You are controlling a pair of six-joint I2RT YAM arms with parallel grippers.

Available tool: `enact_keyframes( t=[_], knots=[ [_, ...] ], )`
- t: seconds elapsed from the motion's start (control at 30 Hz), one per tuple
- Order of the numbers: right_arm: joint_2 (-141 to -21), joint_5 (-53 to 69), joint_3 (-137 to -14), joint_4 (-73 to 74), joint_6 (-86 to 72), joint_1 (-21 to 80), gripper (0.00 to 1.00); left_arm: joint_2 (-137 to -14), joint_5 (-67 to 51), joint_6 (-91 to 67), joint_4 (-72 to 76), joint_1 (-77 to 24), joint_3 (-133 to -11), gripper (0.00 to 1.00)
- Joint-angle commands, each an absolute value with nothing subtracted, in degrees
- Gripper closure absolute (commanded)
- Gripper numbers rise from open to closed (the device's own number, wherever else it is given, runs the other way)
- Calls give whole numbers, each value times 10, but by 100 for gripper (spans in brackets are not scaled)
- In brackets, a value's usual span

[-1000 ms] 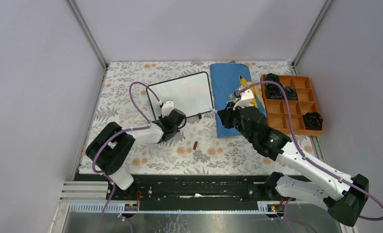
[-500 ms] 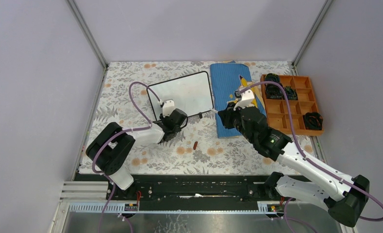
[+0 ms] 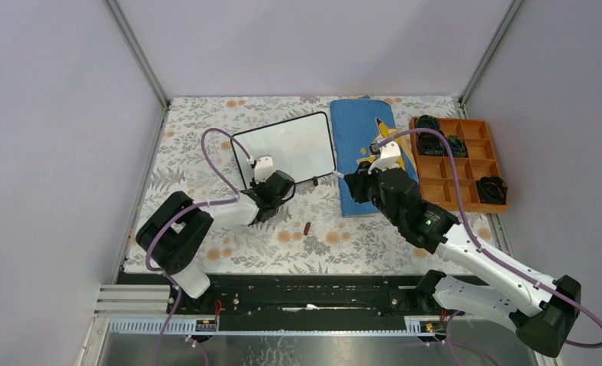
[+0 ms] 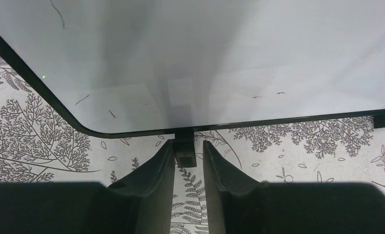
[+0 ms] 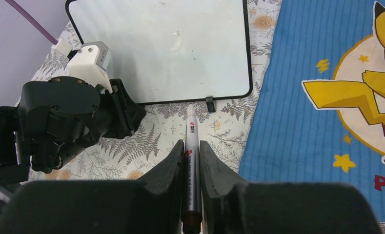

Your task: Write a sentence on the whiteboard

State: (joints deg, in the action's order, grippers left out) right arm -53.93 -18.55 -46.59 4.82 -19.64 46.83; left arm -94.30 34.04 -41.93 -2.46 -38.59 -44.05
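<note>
Close in, my right pincer is clamped tight on a marker, its tip pointing at the whiteboard. My left pincer stands narrowly parted, straddling the board's small black foot with a sliver of flowered table showing beside it. Beyond, the whiteboard sits just left of the blue cloth. An orange tray sits farther right.
</note>
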Motion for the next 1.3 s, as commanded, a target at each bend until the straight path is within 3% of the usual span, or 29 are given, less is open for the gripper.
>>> enact_keyframes(
  t=[0.0, 0.37, 0.8, 0.97, 1.27],
  knots=[
    [-526, -196, -467, 34, -188, 473, 100, -953, 366, -423, 13, -388, -456, 70],
    [-526, -197, -467, 34, -188, 472, 100, -947, 356, -412, 27, -394, -440, 88],
    [-528, -196, -468, 37, -190, 473, 100, -948, 354, -444, 24, -416, -424, 92],
    [-527, -198, -465, 34, -188, 472, 100, -948, 348, -456, 24, -420, -414, 81],
    [-520, -203, -468, 42, -182, 473, 100, -878, 309, -447, 18, -420, -380, 36]
  ],
)
